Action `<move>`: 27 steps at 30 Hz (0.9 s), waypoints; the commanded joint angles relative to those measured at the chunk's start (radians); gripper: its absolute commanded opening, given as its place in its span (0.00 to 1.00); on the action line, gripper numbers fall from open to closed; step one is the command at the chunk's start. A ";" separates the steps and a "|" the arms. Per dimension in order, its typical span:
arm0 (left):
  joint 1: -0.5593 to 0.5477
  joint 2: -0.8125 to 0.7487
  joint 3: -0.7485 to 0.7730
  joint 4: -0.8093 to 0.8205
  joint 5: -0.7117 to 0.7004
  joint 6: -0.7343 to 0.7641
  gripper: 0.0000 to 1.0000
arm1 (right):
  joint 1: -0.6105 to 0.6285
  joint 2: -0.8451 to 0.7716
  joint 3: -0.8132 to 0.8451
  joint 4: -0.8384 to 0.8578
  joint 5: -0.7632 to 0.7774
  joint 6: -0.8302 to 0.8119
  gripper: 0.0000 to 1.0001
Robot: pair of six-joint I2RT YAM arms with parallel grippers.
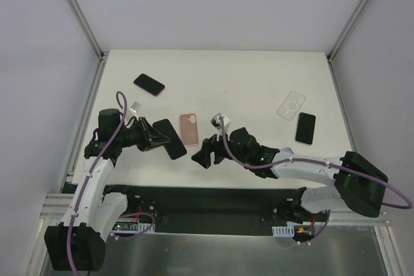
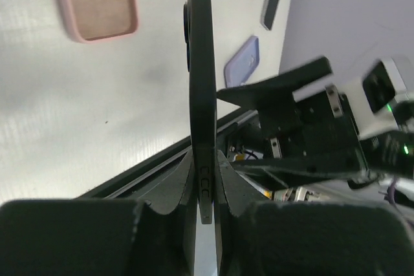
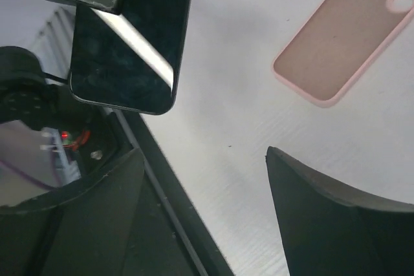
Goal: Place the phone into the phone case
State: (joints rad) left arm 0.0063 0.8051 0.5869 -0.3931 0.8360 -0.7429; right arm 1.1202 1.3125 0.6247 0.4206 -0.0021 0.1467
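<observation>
A black phone (image 1: 171,139) hangs well above the table's front left part, with my left gripper (image 1: 155,138) shut on its left long side. In the left wrist view the phone (image 2: 202,82) stands edge-on between my fingers, the gripper (image 2: 204,157) clamping both its faces. The pink phone case (image 1: 189,128) lies flat just right of the phone, hollow side up, and shows as well as the case (image 2: 97,1) and the case (image 3: 346,37). My right gripper (image 1: 204,152) is open a little right of the phone (image 3: 129,37), nothing between its fingers, the gripper (image 3: 204,153) over bare table.
A second black phone (image 1: 149,84) lies at the back left. A clear case (image 1: 292,106) and another black phone (image 1: 305,127) lie at the right. The table's front edge (image 3: 162,192) and a dark rail run just under both grippers.
</observation>
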 commanded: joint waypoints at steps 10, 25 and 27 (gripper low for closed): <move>-0.003 -0.090 -0.033 0.331 0.262 -0.036 0.00 | -0.189 0.163 0.027 0.573 -0.630 0.533 0.75; -0.003 -0.003 -0.096 0.421 0.344 -0.047 0.00 | -0.254 0.452 0.040 1.110 -0.691 0.846 0.34; -0.003 0.011 -0.102 0.428 0.347 -0.050 0.00 | -0.257 0.444 0.038 1.110 -0.690 0.841 0.18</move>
State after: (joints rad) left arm 0.0059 0.8078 0.4820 -0.0628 1.1027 -0.7780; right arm 0.8692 1.7760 0.6510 1.2465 -0.6720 0.9737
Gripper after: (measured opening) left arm 0.090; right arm 0.267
